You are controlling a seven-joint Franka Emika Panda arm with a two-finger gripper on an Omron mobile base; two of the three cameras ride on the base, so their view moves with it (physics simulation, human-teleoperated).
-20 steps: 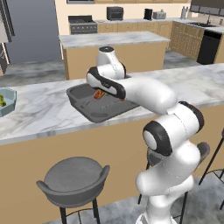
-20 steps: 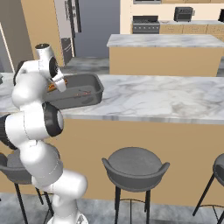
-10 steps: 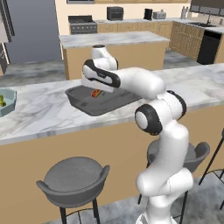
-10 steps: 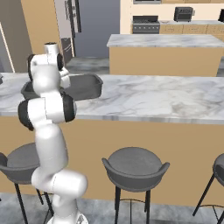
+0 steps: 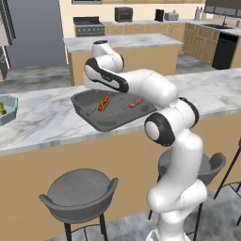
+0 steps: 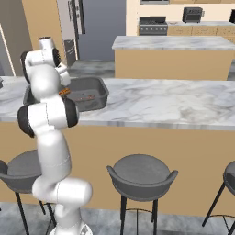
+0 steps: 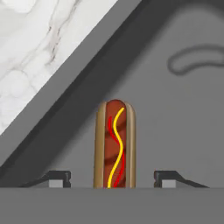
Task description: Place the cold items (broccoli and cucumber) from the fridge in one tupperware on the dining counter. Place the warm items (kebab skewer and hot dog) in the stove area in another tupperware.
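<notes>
Marble dining counter (image 5: 42,122), grey tupperware (image 5: 89,116)

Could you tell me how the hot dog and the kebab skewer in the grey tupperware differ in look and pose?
The hot dog is thick, a tan bun with red and yellow stripes along its sausage; the kebab skewer is thinner and reddish. The hot dog lies toward the left side of the grey tupperware, the kebab skewer toward its right. In the hand view the hot dog sits between the spread fingertips of the gripper. Both rest on the tupperware's floor.
</notes>
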